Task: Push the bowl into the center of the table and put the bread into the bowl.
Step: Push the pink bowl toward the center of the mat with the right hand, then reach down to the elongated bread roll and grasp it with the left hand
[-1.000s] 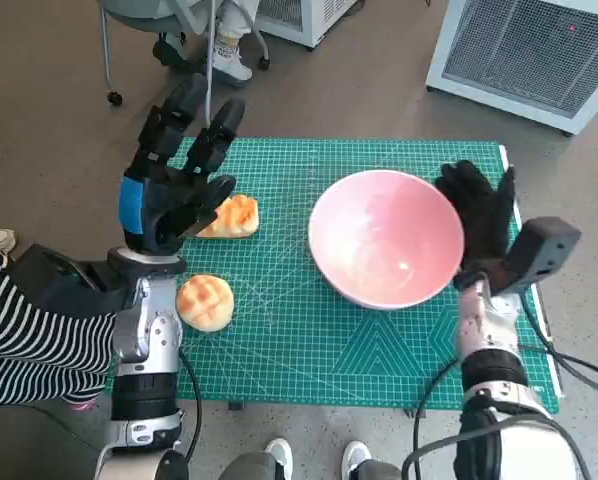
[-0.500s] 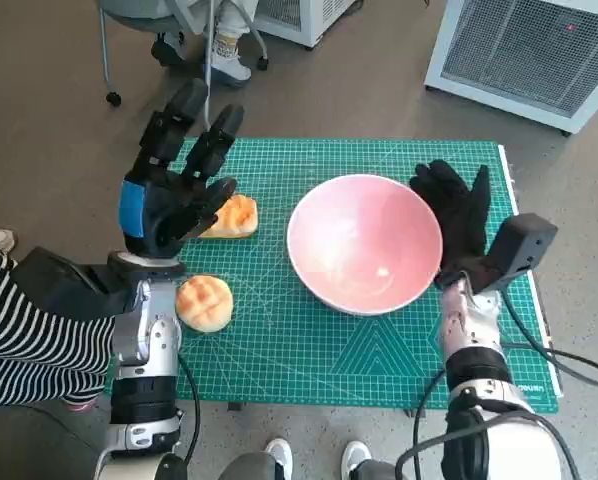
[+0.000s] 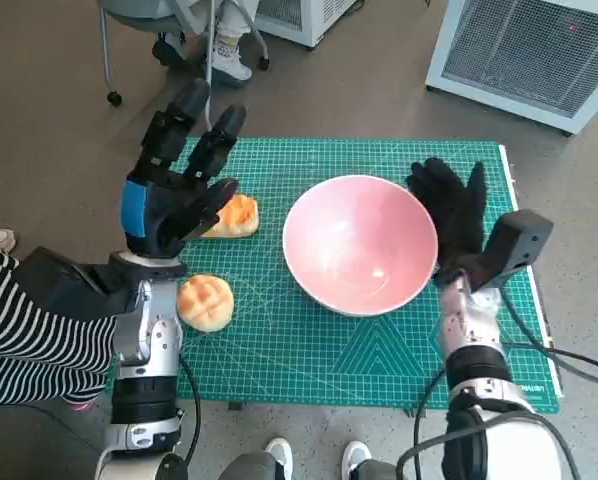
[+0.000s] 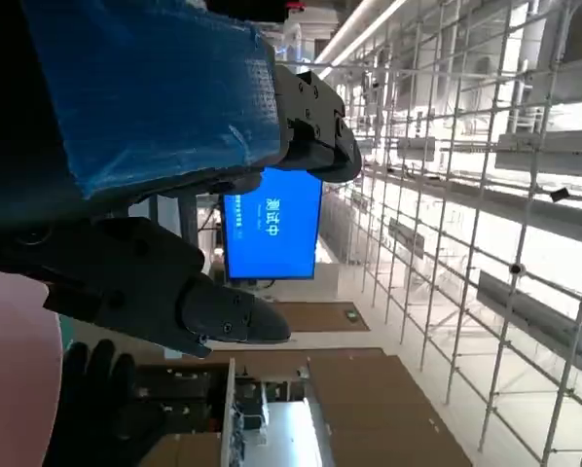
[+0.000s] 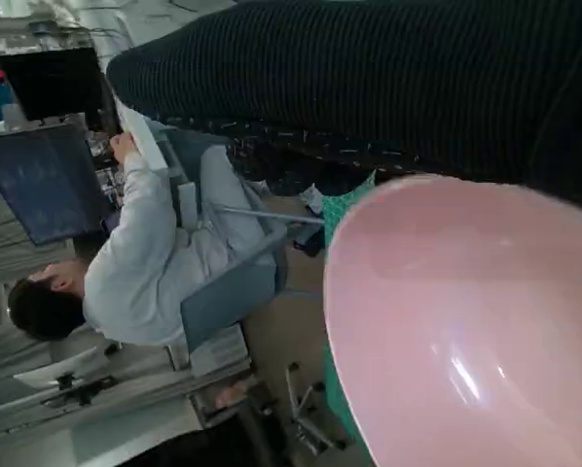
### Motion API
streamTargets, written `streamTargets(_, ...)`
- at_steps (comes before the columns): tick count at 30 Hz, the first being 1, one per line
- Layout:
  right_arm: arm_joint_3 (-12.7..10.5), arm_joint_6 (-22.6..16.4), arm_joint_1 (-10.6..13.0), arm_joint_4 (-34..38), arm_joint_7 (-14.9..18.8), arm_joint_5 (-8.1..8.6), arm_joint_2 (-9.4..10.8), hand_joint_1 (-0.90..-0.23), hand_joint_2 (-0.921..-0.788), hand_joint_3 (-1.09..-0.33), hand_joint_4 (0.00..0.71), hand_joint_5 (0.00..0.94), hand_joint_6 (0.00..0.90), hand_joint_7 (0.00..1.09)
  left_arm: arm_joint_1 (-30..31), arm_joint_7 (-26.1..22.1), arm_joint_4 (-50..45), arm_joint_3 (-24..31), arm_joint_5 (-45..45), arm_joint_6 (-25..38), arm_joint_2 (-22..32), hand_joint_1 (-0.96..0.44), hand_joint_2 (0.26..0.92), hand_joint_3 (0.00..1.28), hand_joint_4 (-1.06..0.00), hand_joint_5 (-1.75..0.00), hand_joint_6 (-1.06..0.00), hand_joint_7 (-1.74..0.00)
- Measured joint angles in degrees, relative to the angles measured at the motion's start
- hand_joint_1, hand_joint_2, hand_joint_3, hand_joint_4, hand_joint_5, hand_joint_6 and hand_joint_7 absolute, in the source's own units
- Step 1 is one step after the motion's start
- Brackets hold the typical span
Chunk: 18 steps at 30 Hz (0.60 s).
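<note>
Pink bowl (image 3: 360, 243) mid-mat, R hand (image 3: 451, 215) flat vs rim, holding nothing, L hand (image 3: 174, 185) raised, fingers spread

The bowl (image 3: 360, 243) is a soft pale pink all over, glossy with white highlights. It sits on a teal-green mat (image 3: 279, 350) covered in a fine white grid. Both bread rolls are golden: the one (image 3: 205, 301) at the lower left of the mat is pale tan with a criss-cross top, the other (image 3: 233, 216) more orange. The left hand (image 3: 171, 190) is black with bright blue tape, the right hand (image 3: 455, 217) black knit. At far left, a black-and-white striped sleeve (image 3: 24, 350). The floor (image 3: 59, 140) is dull brown.
</note>
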Motion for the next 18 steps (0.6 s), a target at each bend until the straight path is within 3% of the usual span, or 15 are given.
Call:
streamTargets(5,0.51,-3.49,0.19,-3.39,-0.87,-0.24,-1.60,-0.631,-0.921,-0.844,0.159,0.004,0.152,0.16,-0.01,-0.31,0.31,-0.01,-0.21,0.12,-0.17,-0.40,0.921,0.16,-0.43,0.00,-0.31,-0.30)
streamTargets(11,1.61,-8.70,1.94,-10.57,-1.00,-0.28,-1.79,-0.646,-0.921,-0.816,0.162,0.005,0.174,0.17,-0.31,-0.40,0.62,-0.27,-0.73,0.81,-0.56,-0.41,0.921,0.13,-0.43,0.00,-0.33,-0.29)
streamTargets(18,2.89,-9.40,3.81,-15.22,-0.93,-0.16,-1.62,-0.666,-0.921,-0.781,0.168,0.006,0.188,0.18,-0.75,-0.95,0.81,-0.73,-0.74,1.07,-0.82,-0.40,0.921,0.12,-0.43,0.00,-0.34,-0.28)
